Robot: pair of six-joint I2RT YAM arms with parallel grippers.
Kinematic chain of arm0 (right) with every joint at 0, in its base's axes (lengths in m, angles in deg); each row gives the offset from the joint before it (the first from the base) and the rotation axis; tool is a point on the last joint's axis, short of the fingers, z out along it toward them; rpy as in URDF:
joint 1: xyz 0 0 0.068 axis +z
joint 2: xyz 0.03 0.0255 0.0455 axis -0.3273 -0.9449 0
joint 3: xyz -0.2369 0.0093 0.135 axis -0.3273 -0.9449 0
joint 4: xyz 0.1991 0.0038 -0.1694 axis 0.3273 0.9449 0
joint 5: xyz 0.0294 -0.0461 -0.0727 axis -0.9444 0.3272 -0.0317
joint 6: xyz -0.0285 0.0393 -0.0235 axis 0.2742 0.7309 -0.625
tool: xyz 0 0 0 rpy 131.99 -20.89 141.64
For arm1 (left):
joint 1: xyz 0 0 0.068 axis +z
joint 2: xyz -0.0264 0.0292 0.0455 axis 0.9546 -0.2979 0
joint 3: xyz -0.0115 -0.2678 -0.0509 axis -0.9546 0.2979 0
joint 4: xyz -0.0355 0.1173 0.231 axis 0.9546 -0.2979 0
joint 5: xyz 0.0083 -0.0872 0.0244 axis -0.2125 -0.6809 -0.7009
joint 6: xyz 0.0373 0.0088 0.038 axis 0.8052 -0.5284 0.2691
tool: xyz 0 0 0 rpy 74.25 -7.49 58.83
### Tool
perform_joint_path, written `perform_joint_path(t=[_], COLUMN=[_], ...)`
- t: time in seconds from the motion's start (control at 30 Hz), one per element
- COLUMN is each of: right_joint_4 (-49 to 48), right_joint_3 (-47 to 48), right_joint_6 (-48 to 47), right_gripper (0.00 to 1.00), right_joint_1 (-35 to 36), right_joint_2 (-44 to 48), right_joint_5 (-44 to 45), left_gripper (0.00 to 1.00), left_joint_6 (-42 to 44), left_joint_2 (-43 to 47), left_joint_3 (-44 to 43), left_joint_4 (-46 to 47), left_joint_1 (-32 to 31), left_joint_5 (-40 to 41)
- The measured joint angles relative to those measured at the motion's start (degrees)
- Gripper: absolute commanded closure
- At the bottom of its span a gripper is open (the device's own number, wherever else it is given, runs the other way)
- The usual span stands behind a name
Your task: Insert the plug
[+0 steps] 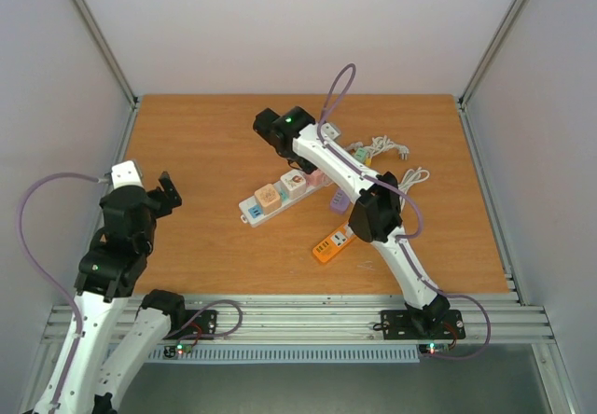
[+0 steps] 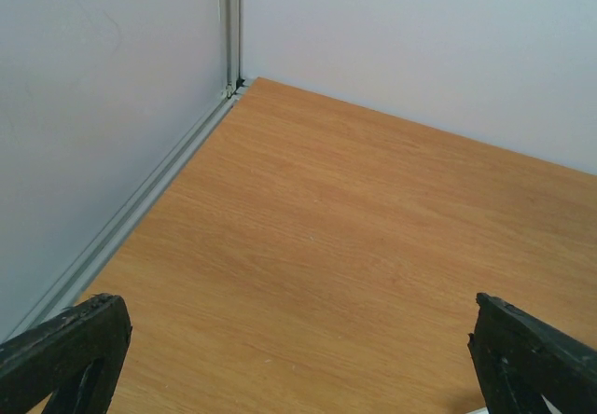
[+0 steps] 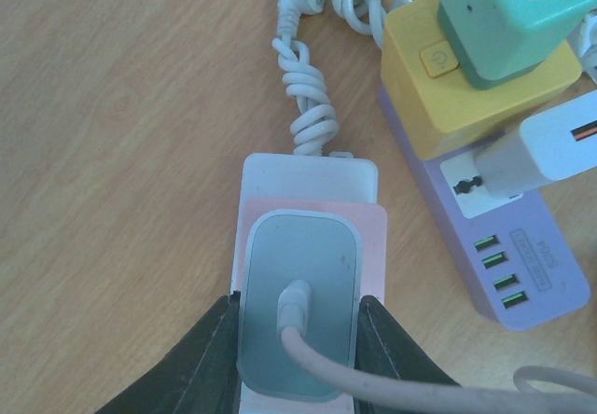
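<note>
Right gripper (image 3: 298,319) clamped on grey-blue plug (image 3: 298,265), plug sitting between the fingers on the white power strip (image 3: 310,173).
Left gripper (image 2: 298,335) spread wide above wooden counter (image 2: 326,227), near corner of grey walls (image 2: 93,88); purple strip (image 3: 522,246) just beside plug.

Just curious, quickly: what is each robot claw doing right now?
Left gripper: open, holding nothing.
Right gripper: closed on the grey-blue rounded plastic plug.

The right claw (image 1: 300,162) hangs over the white power strip (image 1: 256,211), the left claw (image 1: 168,190) well apart.
</note>
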State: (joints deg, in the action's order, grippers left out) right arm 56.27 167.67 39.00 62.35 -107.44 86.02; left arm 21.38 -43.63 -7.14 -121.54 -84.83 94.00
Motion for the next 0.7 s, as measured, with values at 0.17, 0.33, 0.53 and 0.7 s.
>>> perform_joint_path(t=[0.17,0.33,0.53,0.7], right_joint_4=[0.35,0.50,0.70,0.96], right_joint_3=[0.00,0.11,0.22,0.70], right_joint_6=[0.46,1.11,1.84,2.60], right_gripper=[0.99,0.98,0.98,0.98], right_joint_1=[0.00,0.00,0.00,0.00], right_joint_2=[-0.42,-0.52,-0.90,-1.27], right_joint_5=[0.35,0.37,0.37,0.04], left_gripper=[0.01,0.01,0.01,0.01], left_joint_6=[0.00,0.00,0.00,0.00], left_joint_2=[-0.22,-0.59,-1.18,-1.20], left_joint_3=[0.00,0.00,0.00,0.00], left_joint_4=[0.00,0.00,-0.04,-0.04], left_joint_1=[0.07,0.20,0.22,0.24], left_joint_5=[0.02,0.09,0.11,0.20])
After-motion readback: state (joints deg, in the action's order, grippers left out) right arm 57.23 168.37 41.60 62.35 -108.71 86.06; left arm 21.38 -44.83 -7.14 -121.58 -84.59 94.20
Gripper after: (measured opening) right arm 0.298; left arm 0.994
